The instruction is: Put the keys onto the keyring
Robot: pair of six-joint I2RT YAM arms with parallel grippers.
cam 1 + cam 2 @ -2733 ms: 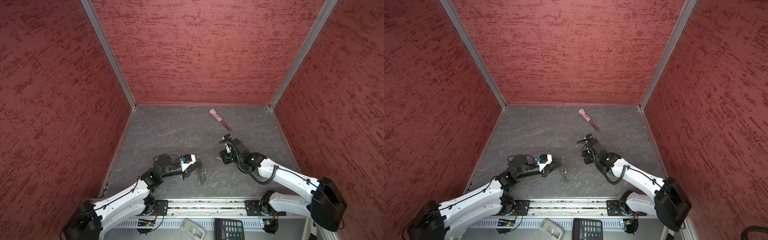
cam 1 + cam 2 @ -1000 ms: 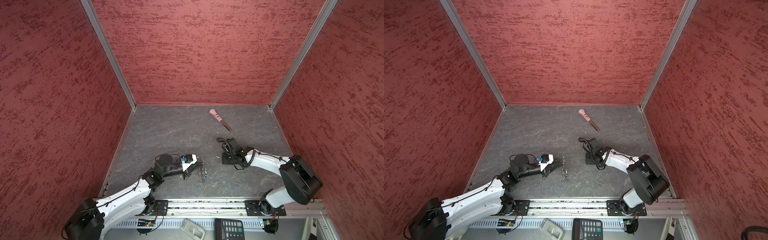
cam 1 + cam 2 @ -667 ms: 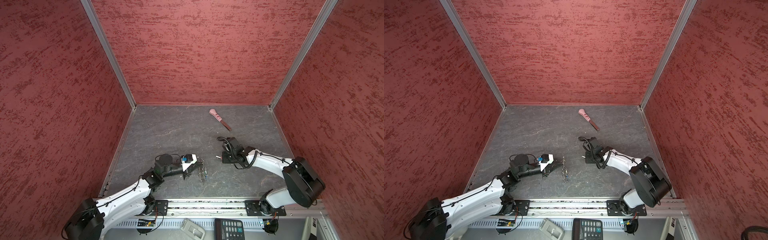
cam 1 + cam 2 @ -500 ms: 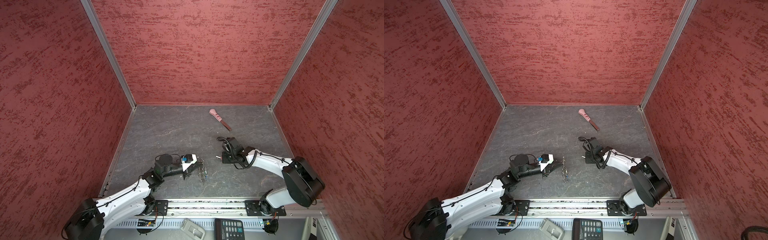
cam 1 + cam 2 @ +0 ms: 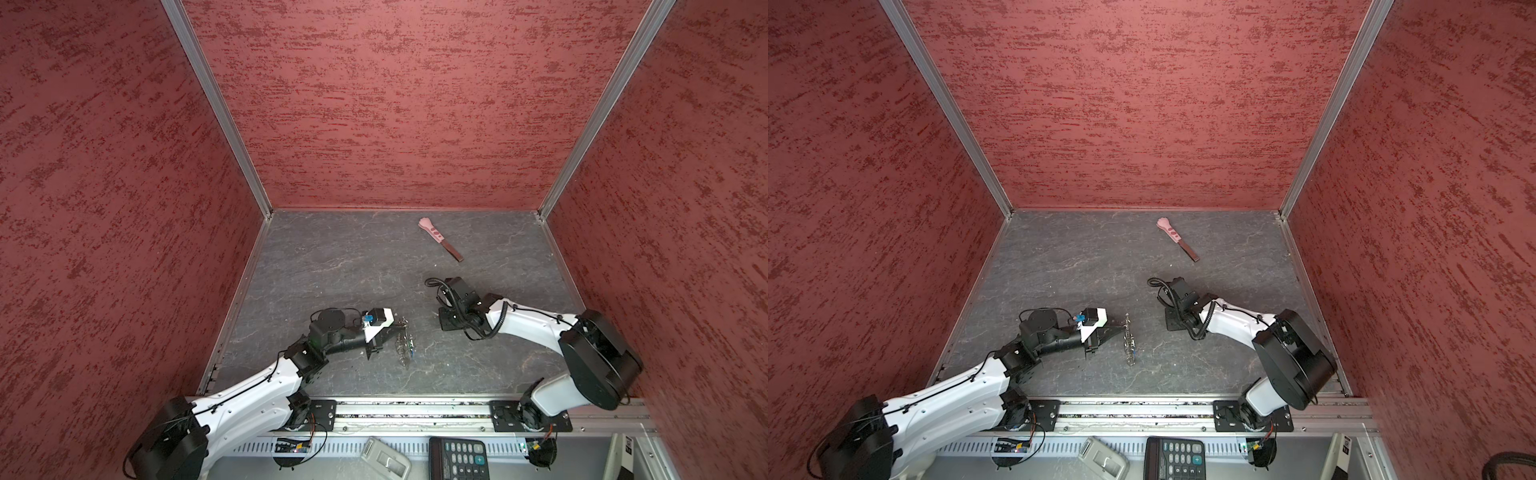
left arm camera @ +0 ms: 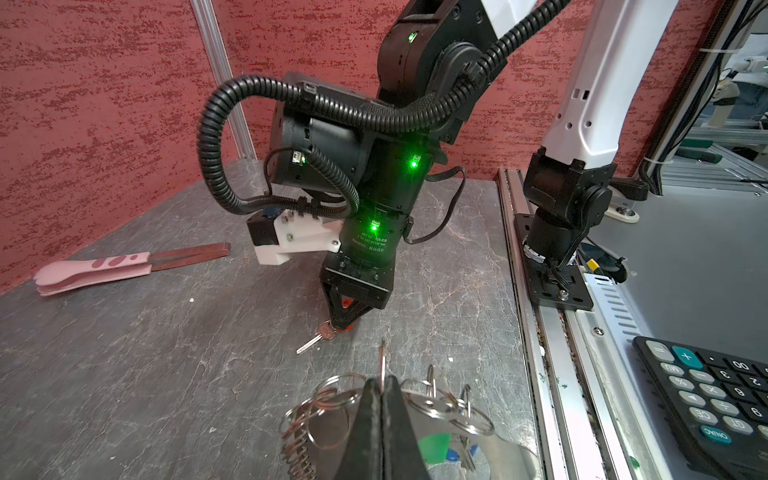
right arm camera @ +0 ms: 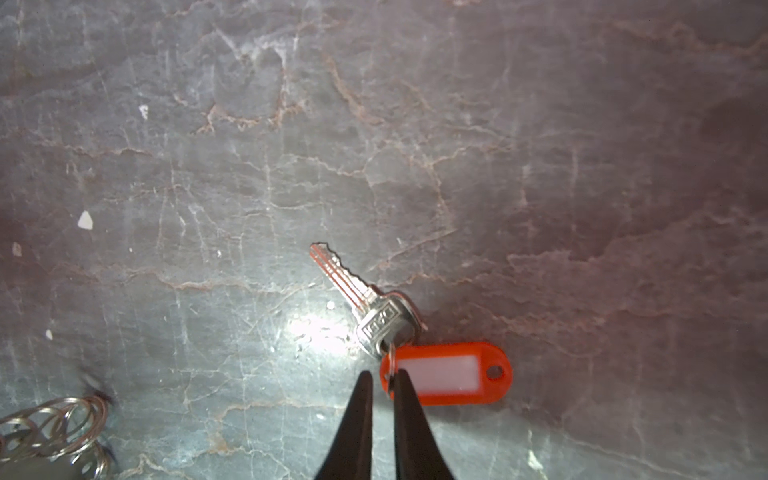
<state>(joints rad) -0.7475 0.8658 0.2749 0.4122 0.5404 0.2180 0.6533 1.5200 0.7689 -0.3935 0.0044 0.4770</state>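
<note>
At the bottom centre of the right wrist view, the right gripper point(image 7: 380, 376) has its tips slightly apart at the ring of the red-tagged key point(image 7: 380, 322), whose blade points upper left, while the left gripper point(image 6: 381, 380) is clamped on the keyring point(image 7: 58, 424) at lower left.

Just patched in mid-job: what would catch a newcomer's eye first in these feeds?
The red-tagged key lying on the grey table, with the right gripper poised where tag meets key, jaws a crack apart. Next, the left gripper shut on one ring of the keyring, towards the table's front. A pink-handled tool lies by the back wall.
</note>
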